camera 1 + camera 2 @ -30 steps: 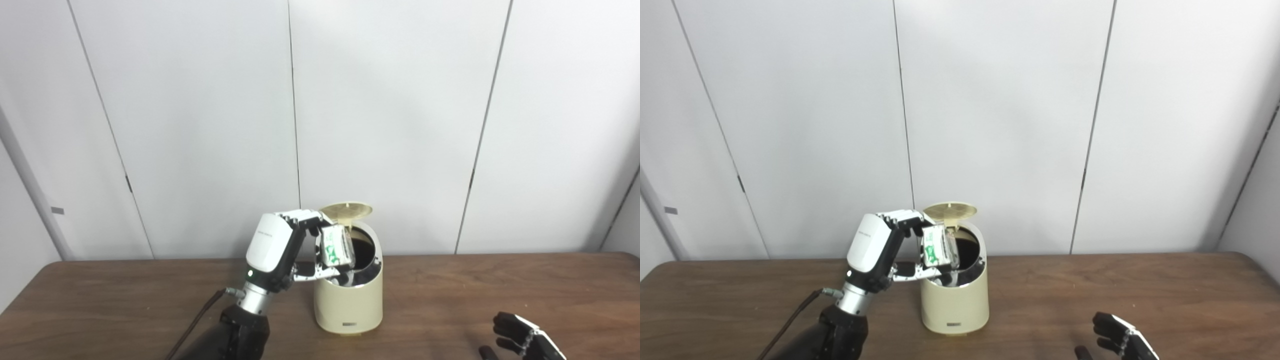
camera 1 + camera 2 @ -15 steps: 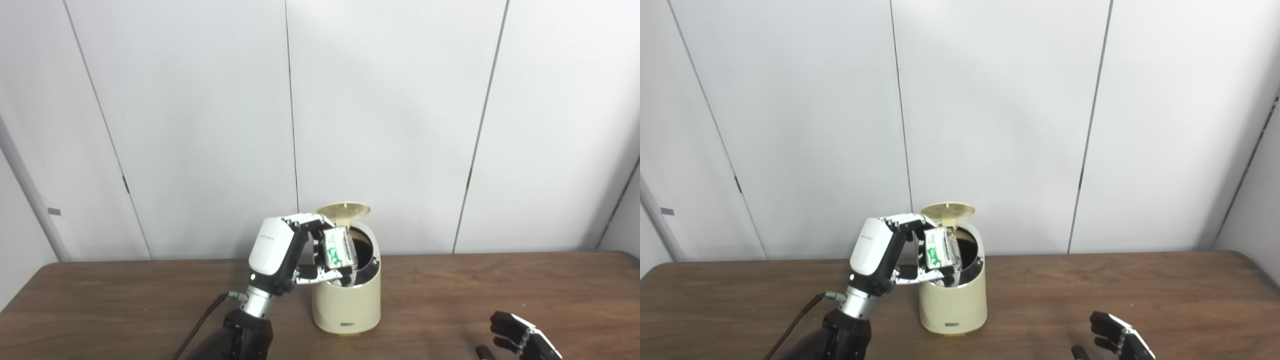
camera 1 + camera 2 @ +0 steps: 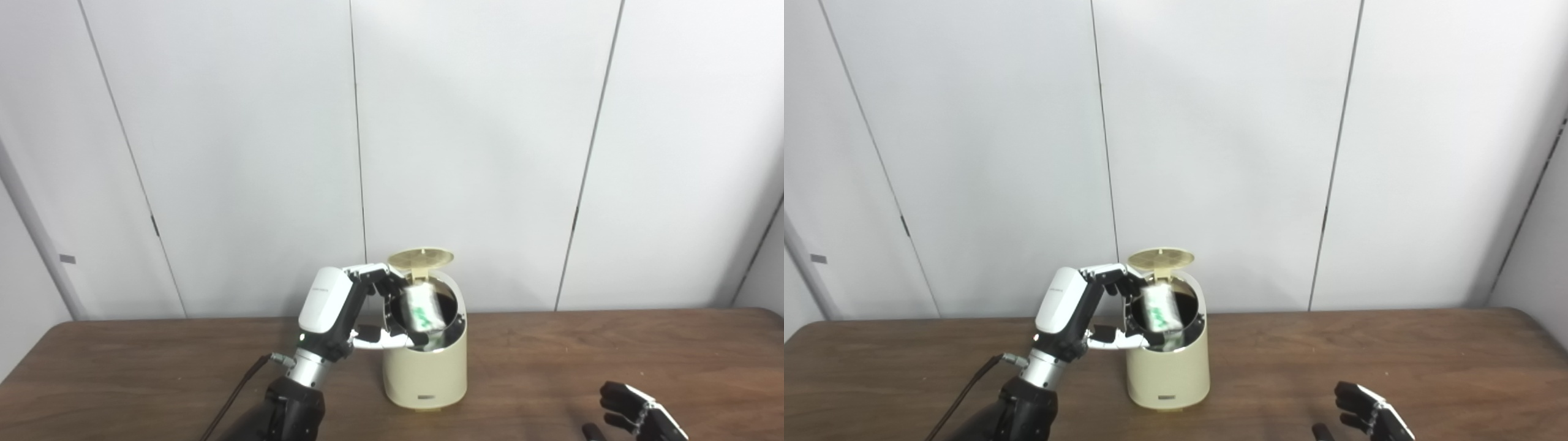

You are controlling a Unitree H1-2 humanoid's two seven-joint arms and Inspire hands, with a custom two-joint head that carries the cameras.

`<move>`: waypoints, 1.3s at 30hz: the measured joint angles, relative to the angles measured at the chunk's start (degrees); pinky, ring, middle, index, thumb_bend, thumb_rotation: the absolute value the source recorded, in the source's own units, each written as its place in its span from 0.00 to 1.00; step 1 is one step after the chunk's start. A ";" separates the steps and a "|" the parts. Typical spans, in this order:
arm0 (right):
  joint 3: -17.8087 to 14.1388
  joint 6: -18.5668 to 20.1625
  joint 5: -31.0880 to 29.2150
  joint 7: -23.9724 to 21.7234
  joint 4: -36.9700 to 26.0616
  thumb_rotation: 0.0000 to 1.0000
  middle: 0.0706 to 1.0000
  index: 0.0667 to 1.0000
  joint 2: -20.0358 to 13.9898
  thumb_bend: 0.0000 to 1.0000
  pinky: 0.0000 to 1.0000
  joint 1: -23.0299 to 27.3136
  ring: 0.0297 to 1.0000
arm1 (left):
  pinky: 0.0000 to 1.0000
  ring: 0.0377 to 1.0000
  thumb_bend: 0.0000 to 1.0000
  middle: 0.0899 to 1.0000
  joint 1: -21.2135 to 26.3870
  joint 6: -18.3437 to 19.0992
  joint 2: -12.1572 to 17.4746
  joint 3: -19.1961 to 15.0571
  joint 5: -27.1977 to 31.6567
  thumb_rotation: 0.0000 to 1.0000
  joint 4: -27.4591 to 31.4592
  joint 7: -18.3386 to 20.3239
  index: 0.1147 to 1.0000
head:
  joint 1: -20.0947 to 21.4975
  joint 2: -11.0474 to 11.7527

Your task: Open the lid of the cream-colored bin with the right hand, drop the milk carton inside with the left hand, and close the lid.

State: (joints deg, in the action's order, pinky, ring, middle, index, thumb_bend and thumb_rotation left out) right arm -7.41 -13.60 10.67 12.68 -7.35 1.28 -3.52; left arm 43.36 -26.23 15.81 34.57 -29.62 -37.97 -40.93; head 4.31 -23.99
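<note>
Carton (image 3: pixel 422 309) is what has changed in my left eye view: half a second ago my left hand (image 3: pixel 343 309) clamped it at the bin's rim, and now it is a blurred white-and-green shape tilted inside the mouth of the bin (image 3: pixel 425 373), free of the fingers (image 3: pixel 375 272), which have spread wide with nothing between them. The one bin is a smooth cream cylinder with a dark interior; its round lid (image 3: pixel 421 256) stands tipped up behind the opening. Wood-grain table (image 3: pixel 153 373) carries it.

In my right eye view, the single carton (image 3: pixel 1159 309) again sits in the bin's mouth. My right hand (image 3: pixel 1369 416), black, rests low, well to the right of the bin (image 3: pixel 1168 373), fingers loosely apart, holding nothing.
</note>
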 measured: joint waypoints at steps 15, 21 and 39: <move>0.01 0.02 0.21 0.01 -0.12 0.03 0.68 0.66 -0.05 0.24 0.65 -0.11 0.69 | 0.51 0.54 1.00 0.55 -0.94 0.04 -0.01 -0.92 0.59 0.44 0.07 0.86 0.56 | 0.00 -0.35; -0.02 -0.04 -0.25 -0.01 -0.11 0.06 0.69 0.66 -0.17 0.24 0.66 -0.15 0.70 | 0.44 0.45 0.98 0.47 -1.33 0.11 0.34 0.82 1.27 0.30 1.34 -1.25 0.48 | -0.35 -0.26; -1.63 -1.22 -6.01 -4.71 -8.86 0.54 0.77 0.74 -9.43 0.51 0.73 8.67 0.77 | 0.50 0.54 0.49 0.60 -23.50 1.26 4.75 -18.27 28.36 0.91 36.86 23.52 0.68 | -1.93 0.44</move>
State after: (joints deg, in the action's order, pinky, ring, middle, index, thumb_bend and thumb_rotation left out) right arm -9.04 -14.82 4.66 7.97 -16.21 -8.15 5.14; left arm 19.86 -24.97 20.56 16.30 -1.25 -1.11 -17.41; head 2.37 -23.55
